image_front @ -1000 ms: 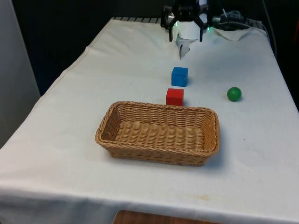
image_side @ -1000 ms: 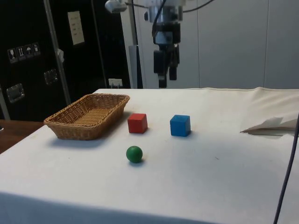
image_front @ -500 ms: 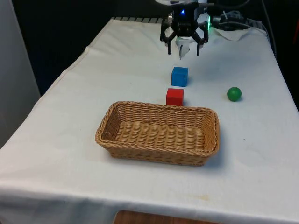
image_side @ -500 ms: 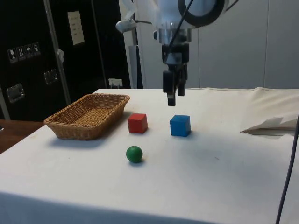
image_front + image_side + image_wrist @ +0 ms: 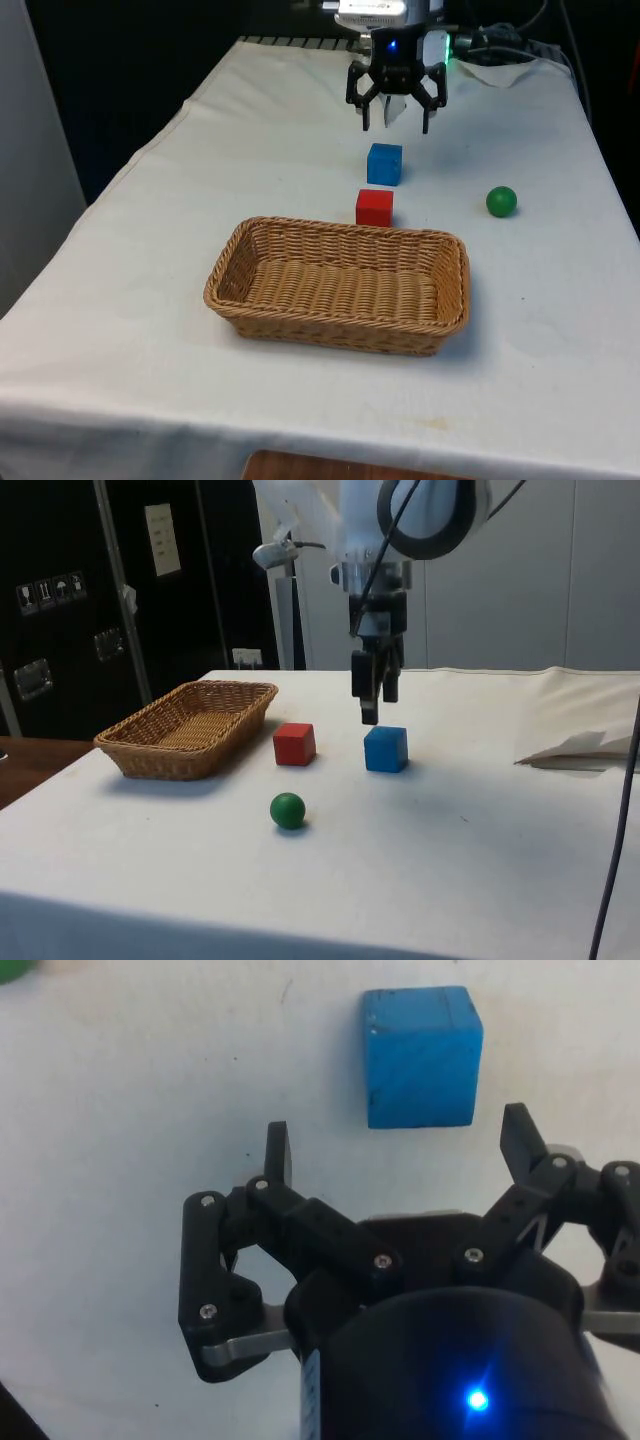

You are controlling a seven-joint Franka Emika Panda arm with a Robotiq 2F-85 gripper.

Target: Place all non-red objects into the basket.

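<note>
Reading this one as a lineup job, view by view:

Front view, gripper: the gripper point(image 5: 394, 113) hangs above the cloth with its fingers spread wide and nothing between them.
Front view, blue cube: the blue cube point(image 5: 384, 164) sits on the table point(image 5: 140, 260) just below the fingertips in the picture, so nearer the camera than the gripper and pretty much centred under the gap.
Front view, other stuff: the red cube point(image 5: 374, 207) is just in front of the blue one, the basket point(image 5: 340, 283) right after that, and the green ball point(image 5: 501, 201) is off toward the front view's right, well apart from both cubes.

Side view, gripper: fingertips point(image 5: 369, 712) are a little above the blue cube's top, and slightly to the basket side of it.
Side view, blue cube: it rests flat on the cloth beside the red cube, not touched by anything.
Side view, green ball: it sits nearer this camera than the cubes, on its own.

Wrist view, blue cube: it lies straight ahead of the open fingers, apart from them, roughly between the two tips' lines and a touch toward one side.
Wrist view, squareness: the cube's faces look about parallel to the finger pads, so no twist seems needed.

My guess, next move: shift a bit over the blue cube, then drop straight down around it; blue cube and green ball both still need to go into the basket.
</note>
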